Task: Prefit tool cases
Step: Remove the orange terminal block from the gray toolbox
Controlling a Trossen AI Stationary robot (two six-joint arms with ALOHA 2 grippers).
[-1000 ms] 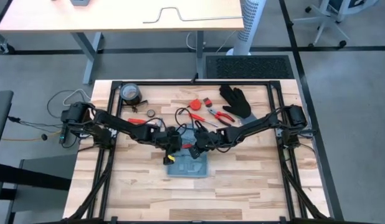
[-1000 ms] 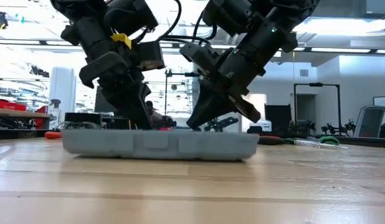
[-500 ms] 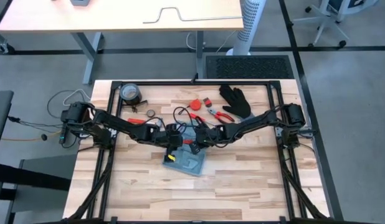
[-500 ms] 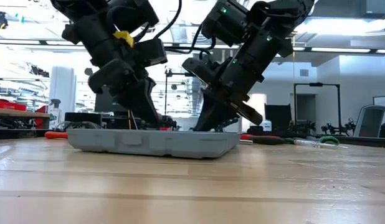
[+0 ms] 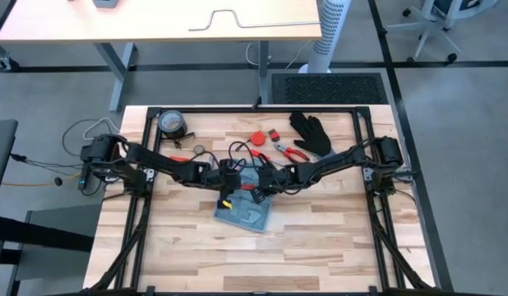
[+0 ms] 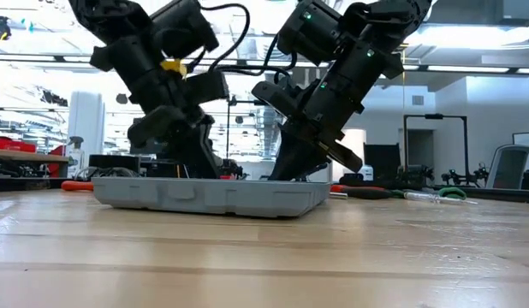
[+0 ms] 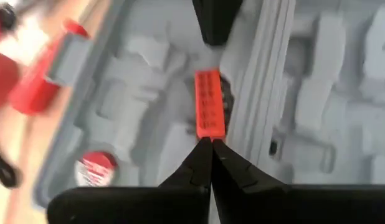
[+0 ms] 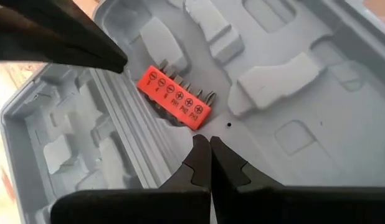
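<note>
On the light wooden desk (image 5: pixel 320 238) you see the flat light-blue plastic tool case (image 5: pixel 247 213) lying open near the middle, slightly turned. Both dark arms reach down into it from opposite sides. Your left pincer (image 7: pixel 210 142) is clenched, its tips just beside the small orange bit holder (image 7: pixel 209 112) in a moulded slot. Your right pincer (image 8: pixel 203 140) is clenched too, close to the same holder, touching nothing.
</note>
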